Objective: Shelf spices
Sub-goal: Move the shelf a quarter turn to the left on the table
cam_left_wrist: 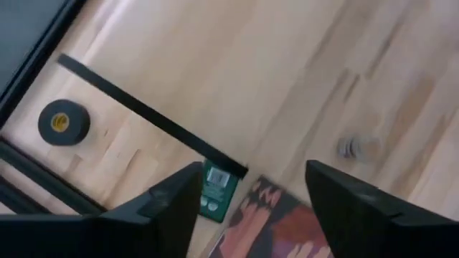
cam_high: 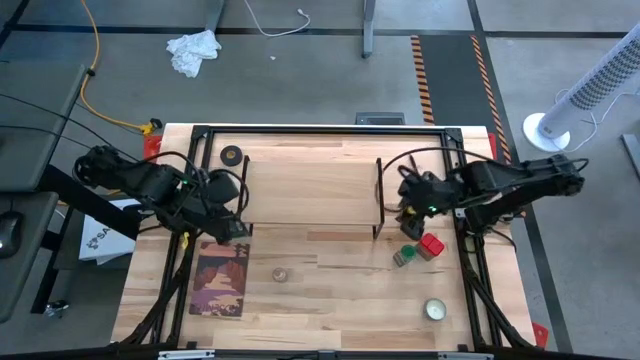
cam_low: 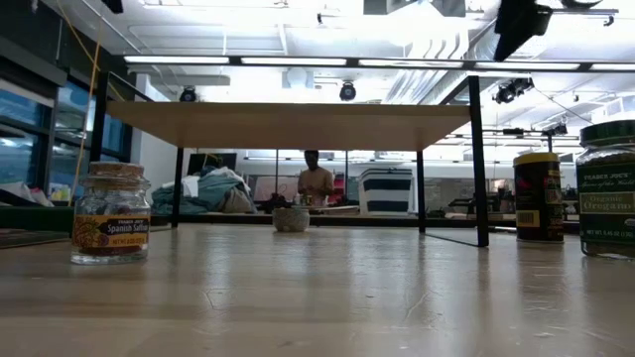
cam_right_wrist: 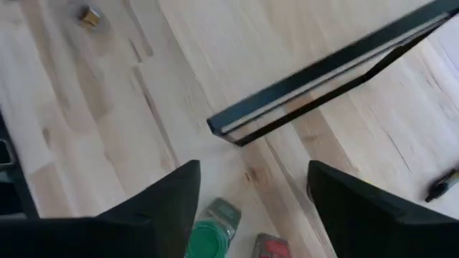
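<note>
The shelf (cam_high: 310, 190) is a light-wood board on thin black legs, seen edge-on in the low view (cam_low: 288, 124). The green-lidded jar (cam_high: 405, 257) and the red-topped one (cam_high: 432, 246) stand on the table by the shelf's right end. The yellow-lidded jar (cam_low: 539, 196) stands there too. The tiny clear jar (cam_high: 280, 274) stands on the table in front of the shelf. A small square tin with a green label (cam_left_wrist: 217, 188) lies by the shelf's left leg. My left gripper (cam_left_wrist: 251, 208) hovers open over the tin. My right gripper (cam_right_wrist: 251, 204) hovers open above the green-lidded jar (cam_right_wrist: 209, 235).
A flat picture book (cam_high: 222, 280) lies near the table's left front. A black tape roll (cam_high: 232, 155) sits at the far left, beside the shelf's back corner. A flat round pale tin (cam_high: 434, 310) lies near the right front. Bare table shows between the book and that tin.
</note>
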